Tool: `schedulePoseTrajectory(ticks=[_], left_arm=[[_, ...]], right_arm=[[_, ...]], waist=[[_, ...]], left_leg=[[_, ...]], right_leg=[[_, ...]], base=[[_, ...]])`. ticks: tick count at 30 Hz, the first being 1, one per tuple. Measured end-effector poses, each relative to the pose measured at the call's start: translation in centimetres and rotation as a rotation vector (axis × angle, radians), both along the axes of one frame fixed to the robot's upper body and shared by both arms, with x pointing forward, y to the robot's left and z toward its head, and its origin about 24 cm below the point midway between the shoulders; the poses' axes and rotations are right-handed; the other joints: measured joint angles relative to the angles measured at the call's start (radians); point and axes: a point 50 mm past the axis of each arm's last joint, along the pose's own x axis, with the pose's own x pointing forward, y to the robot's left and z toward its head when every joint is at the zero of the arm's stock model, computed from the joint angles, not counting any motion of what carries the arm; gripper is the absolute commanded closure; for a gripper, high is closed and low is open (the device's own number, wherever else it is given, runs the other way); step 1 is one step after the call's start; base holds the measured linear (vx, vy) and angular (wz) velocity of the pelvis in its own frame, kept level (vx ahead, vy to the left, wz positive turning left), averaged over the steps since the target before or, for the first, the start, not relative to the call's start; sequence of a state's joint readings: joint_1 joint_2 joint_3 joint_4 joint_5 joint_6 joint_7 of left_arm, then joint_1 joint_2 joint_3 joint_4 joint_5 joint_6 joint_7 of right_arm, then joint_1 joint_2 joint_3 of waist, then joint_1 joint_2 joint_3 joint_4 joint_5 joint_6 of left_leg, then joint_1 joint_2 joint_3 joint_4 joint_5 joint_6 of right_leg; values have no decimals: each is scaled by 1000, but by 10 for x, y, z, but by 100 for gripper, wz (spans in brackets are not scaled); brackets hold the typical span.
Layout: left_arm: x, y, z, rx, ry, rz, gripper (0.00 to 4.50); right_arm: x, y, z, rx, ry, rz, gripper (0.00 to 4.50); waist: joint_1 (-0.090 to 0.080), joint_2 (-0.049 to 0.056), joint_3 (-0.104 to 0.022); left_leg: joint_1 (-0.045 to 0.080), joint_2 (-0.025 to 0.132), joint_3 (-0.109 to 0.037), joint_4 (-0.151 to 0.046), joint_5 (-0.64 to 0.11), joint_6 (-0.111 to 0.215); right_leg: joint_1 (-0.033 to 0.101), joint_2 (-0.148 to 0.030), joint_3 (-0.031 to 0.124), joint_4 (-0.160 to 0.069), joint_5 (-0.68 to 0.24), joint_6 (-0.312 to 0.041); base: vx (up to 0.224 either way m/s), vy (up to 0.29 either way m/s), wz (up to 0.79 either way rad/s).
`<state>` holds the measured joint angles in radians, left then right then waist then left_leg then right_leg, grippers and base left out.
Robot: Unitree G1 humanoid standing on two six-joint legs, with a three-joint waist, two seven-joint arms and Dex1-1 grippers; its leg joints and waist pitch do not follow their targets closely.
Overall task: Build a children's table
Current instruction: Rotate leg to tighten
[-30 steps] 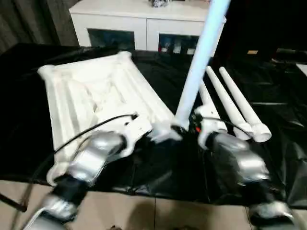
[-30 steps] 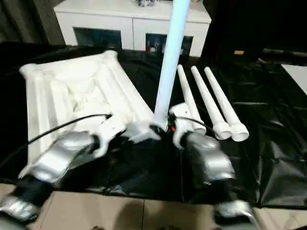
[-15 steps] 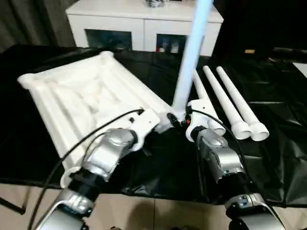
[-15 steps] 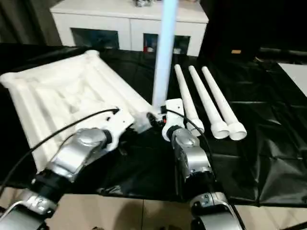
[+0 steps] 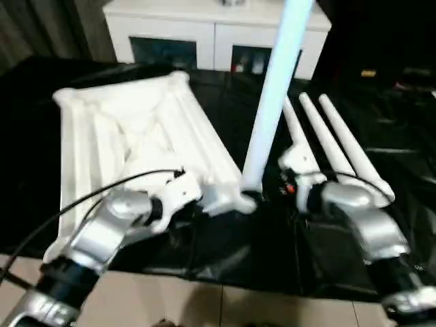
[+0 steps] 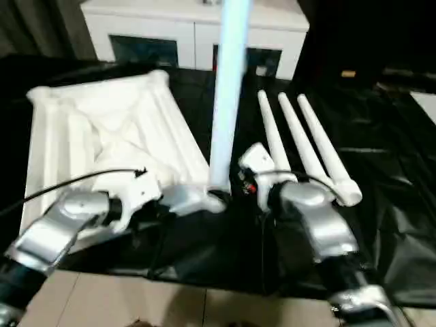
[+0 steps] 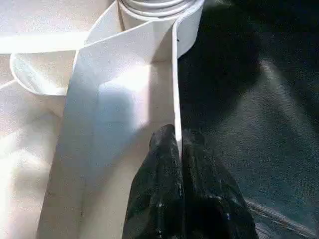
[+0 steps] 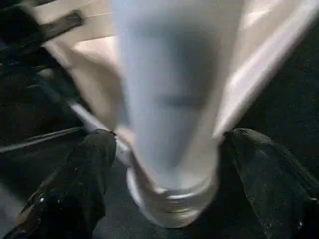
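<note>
The white plastic rectangular table top point(image 5: 129, 136) lies ribbed side up on the black plastic sheet point(image 5: 225, 109) covering the work surface; 1 long tapered white tube leg point(image 5: 272, 102) stands upright in the round corner socket point(image 5: 231, 199) nearest the robot, leaning slightly to the right at its upper end; half a second ago it stood straighter, though the camera has shifted too. The left gripper point(image 7: 178, 149) is pinched tight on the thin white rim point(image 7: 176, 89) of the top beside that socket, its 2 black fingers pressed together. The right gripper point(image 8: 169, 164) stands with its jaws wide apart on either side of the leg's base, not touching it; a second ago it sat closer against the leg. 3 spare white tapered legs point(image 5: 334, 146) lie side by side on the sheet to the right; a white cabinet with glass doors point(image 5: 211, 34) stands behind.
</note>
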<state>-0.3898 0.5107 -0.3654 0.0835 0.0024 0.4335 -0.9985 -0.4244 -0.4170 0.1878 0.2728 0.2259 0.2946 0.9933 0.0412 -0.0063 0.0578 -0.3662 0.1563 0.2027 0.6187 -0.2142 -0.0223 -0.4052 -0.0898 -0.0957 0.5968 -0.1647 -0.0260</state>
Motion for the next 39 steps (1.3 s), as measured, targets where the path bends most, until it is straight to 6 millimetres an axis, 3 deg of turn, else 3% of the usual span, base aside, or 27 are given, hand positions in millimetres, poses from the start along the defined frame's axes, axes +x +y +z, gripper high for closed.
schedulePoseTrajectory(ticks=[3,19,30,35,39], left_arm=[[-1,-1,0,-2,6,-7,450],[-2,1,0,0,15,-35,450],[-3,1,-1,0,22,-42,450],[-3,0,-3,-5,19,-16,450],[6,-11,-10,-30,9,103,450]], right_arm=[[-1,2,0,-1,7,26,59],[2,-2,-1,-33,-9,54,204],[0,-3,-2,-51,-9,89,239],[3,2,-8,-19,4,32,241],[12,10,-17,41,24,-178,243]], waist=[[0,0,0],[11,0,0],[16,-4,-2],[11,-7,-5],[-9,-7,-5]], left_leg=[[0,0,0,0,0,0],[0,0,0,0,1,0],[1,0,0,1,0,0],[6,0,0,1,0,-1],[15,0,0,1,0,-1]], right_leg=[[1,0,0,0,0,0],[1,0,0,1,0,0],[3,0,0,0,0,0],[7,0,0,1,0,0],[16,0,1,-1,-3,6]], base=[[0,0,0],[0,0,0],[0,0,0],[0,0,0],[0,0,0]])
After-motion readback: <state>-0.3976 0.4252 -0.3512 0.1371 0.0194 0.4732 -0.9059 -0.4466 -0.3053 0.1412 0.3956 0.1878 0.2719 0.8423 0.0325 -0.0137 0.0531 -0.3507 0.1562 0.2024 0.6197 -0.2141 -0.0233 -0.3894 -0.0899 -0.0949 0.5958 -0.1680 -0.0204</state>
